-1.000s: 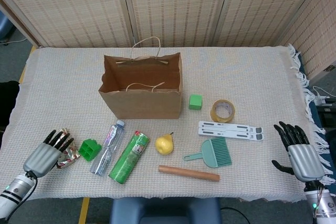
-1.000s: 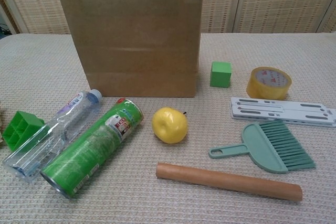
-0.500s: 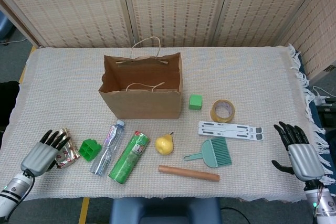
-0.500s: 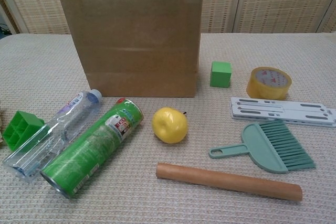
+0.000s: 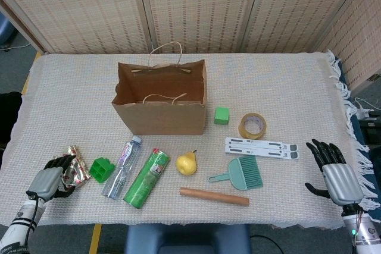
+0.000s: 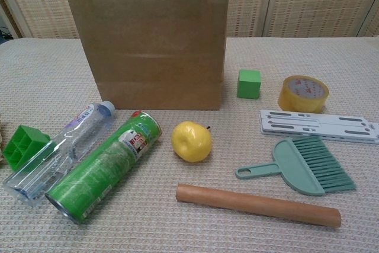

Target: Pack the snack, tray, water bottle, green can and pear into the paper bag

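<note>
Foil is what you are dealing with first: the snack (image 5: 74, 169) is lying at the lower left of the head view, just left of the green tray (image 5: 102, 169), and your left hand (image 5: 49, 181) is reaching its open fingers over the packet's left side. Whether the packet is actually gripped I cannot tell; the fingers are at it but still open.

Judging by its crinkled, shiny wrapper, it is probably light, soft and slippery, so you are likely better off pinching a fold or the sealed end than squeezing the middle, which may crush the contents.

Your right hand (image 5: 334, 172) is resting at the lower right of the frame, fingers spread and holding nothing, well apart from everything.

The paper bag (image 5: 161, 102) is standing open at upper centre. The water bottle (image 5: 121, 167) and green can (image 5: 147, 178) are lying side by side below it; both look round and prone to rolling, so grasp across the body. The pear (image 5: 186, 163), right of the can, looks smooth and bruisable.
</note>
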You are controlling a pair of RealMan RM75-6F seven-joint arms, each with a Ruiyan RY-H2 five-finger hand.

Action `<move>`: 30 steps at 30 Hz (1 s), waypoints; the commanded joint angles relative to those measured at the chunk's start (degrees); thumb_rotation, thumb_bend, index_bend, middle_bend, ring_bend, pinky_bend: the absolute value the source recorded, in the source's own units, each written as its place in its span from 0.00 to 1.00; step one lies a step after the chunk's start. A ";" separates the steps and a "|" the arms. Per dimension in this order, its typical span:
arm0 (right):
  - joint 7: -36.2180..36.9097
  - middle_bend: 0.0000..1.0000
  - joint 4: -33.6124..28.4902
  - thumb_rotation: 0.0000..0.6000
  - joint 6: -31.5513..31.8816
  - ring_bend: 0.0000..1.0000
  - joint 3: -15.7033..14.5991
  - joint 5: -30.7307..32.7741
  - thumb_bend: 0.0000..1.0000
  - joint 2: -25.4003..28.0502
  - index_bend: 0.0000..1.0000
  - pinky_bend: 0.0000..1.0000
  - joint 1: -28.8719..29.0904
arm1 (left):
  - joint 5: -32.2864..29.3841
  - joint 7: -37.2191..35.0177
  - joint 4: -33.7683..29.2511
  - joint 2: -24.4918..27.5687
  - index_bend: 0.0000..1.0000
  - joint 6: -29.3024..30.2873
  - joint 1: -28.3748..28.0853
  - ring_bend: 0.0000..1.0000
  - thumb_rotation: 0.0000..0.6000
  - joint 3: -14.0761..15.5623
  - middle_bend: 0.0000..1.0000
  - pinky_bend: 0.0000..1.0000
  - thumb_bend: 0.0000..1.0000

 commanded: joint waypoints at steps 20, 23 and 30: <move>0.32 0.00 -0.85 1.00 -0.85 0.00 -0.29 0.59 0.06 0.53 0.00 0.00 0.17 | 24.03 7.86 25.13 -3.37 0.00 7.45 -2.24 0.00 1.00 7.15 0.00 0.03 0.34; 0.64 0.00 -0.90 1.00 -0.83 0.00 -0.47 0.35 0.06 0.61 0.00 0.00 0.11 | 27.61 10.09 28.81 -4.57 0.00 8.63 -2.65 0.00 1.00 8.20 0.00 0.03 0.34; 0.84 0.00 -1.22 1.00 -1.53 0.00 -0.45 0.83 0.06 0.59 0.00 0.00 0.37 | 34.95 10.79 35.13 -6.93 0.00 10.44 -4.32 0.00 1.00 10.28 0.00 0.03 0.34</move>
